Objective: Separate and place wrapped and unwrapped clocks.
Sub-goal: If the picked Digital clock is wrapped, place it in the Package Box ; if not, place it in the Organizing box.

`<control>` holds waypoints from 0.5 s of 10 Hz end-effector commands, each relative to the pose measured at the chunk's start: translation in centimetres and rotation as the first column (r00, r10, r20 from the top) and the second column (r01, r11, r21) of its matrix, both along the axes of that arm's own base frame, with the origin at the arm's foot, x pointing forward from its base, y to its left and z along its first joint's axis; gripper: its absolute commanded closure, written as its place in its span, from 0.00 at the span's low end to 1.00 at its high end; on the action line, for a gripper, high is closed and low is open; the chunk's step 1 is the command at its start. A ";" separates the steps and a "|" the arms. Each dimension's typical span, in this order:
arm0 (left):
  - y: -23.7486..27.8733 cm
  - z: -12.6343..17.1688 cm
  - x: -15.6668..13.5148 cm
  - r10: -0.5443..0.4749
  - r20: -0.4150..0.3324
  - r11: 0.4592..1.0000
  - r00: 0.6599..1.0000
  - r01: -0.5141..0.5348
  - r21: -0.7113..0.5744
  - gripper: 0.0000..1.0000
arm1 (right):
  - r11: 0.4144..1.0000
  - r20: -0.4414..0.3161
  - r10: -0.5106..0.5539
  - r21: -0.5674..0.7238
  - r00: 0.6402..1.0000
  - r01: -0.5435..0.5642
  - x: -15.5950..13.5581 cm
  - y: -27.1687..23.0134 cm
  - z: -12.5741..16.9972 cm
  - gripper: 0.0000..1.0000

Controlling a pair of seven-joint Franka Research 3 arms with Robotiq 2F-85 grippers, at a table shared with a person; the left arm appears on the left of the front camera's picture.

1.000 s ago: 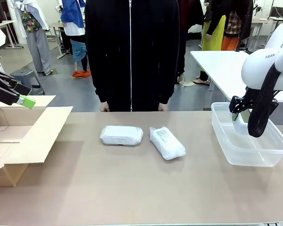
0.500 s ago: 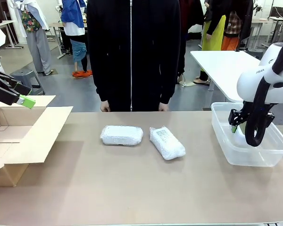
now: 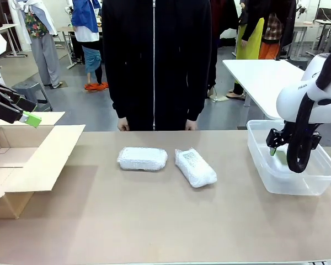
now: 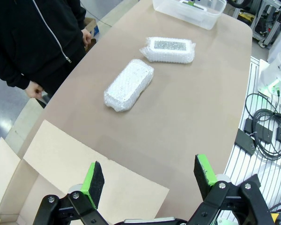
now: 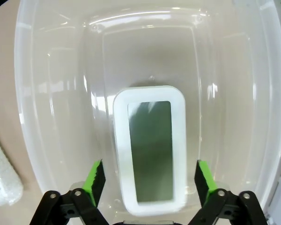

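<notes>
Two bubble-wrapped clocks lie mid-table in front of the person: one (image 3: 143, 158) on the left, the other (image 3: 195, 167) angled to its right. The left wrist view shows them as well, one nearer (image 4: 129, 84) and one farther (image 4: 170, 48). The bare white clock (image 5: 150, 150) with its grey-green screen is in the clear plastic bin (image 5: 51, 93). My right gripper (image 3: 278, 150) hangs inside the bin (image 3: 289, 179); its green pads (image 5: 96, 176) stand apart on either side of the clock with gaps, so it is open (image 5: 150, 180). My left gripper (image 3: 30, 118) is open (image 4: 150, 176) above the cardboard box.
An open cardboard box (image 3: 38, 160) with spread flaps takes up the table's left end. The person stands at the far edge with a hand (image 3: 122, 126) near the table. A white table (image 3: 265, 77) stands behind the bin.
My right gripper came down into the bin and opened, letting go of the bare clock. The left arm and the wrapped clocks stayed put.
</notes>
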State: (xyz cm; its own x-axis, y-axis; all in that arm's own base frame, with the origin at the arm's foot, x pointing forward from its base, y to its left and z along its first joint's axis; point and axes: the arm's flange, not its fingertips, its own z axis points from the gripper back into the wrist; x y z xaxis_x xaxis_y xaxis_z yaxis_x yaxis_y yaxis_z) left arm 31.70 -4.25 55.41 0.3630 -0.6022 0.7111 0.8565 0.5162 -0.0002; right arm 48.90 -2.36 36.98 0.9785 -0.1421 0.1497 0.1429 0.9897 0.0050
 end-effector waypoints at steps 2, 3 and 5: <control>0.1 0.0 0.2 -0.018 0.009 1.000 1.000 0.018 -0.014 0.00 | 1.000 -0.002 -0.004 -0.025 1.000 0.004 0.2 -0.2 0.8 0.00; 0.1 0.0 0.2 -0.018 0.009 1.000 1.000 0.018 -0.014 0.00 | 1.000 -0.003 0.001 -0.027 1.000 -0.002 0.2 -0.1 1.0 0.00; 0.1 0.0 0.2 -0.018 0.009 1.000 1.000 0.018 -0.014 0.00 | 1.000 0.001 0.007 -0.022 1.000 -0.007 0.3 0.2 1.4 0.00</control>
